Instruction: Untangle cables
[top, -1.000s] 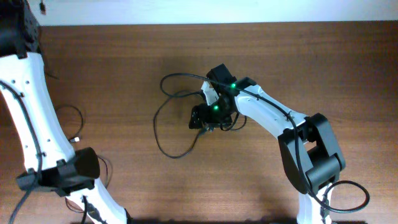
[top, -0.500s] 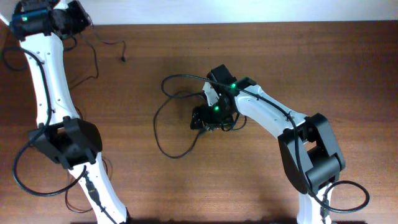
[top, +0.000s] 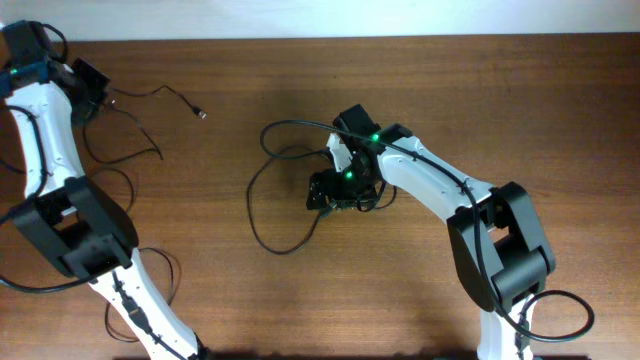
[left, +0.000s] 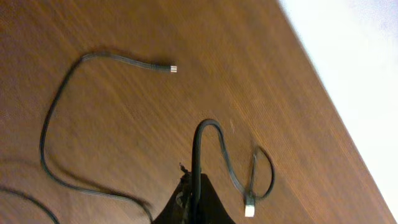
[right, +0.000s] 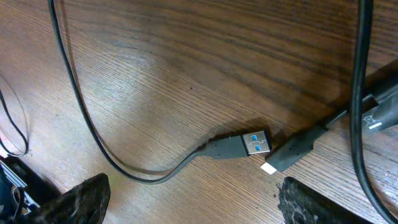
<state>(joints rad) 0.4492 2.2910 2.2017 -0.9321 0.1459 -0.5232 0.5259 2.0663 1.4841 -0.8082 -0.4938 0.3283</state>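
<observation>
Several thin black cables lie on the wooden table. One bunch (top: 262, 190) loops round the middle, with its knot under my right gripper (top: 330, 195). In the right wrist view that gripper (right: 199, 205) is open just above the wood, and a blue-tongued USB plug (right: 245, 144) and a white-tipped plug (right: 292, 155) lie between its fingers. My left gripper (top: 95, 82) is at the far left, shut on a cable (left: 214, 134) that arches up and ends in a white-tipped plug (left: 249, 210). Another cord with a silver tip (left: 173, 68) lies beyond it, and its tip also shows overhead (top: 201, 113).
The table's far edge meets a white surface (top: 320, 20), close to the left gripper and also seen in the left wrist view (left: 360, 50). Thicker arm cables hang at the front left (top: 170, 270) and by the right arm's base (top: 565, 310).
My left arm has come well down at the far left corner with a cable in its jaws, and cords now trail to its right. The right arm has not moved.
</observation>
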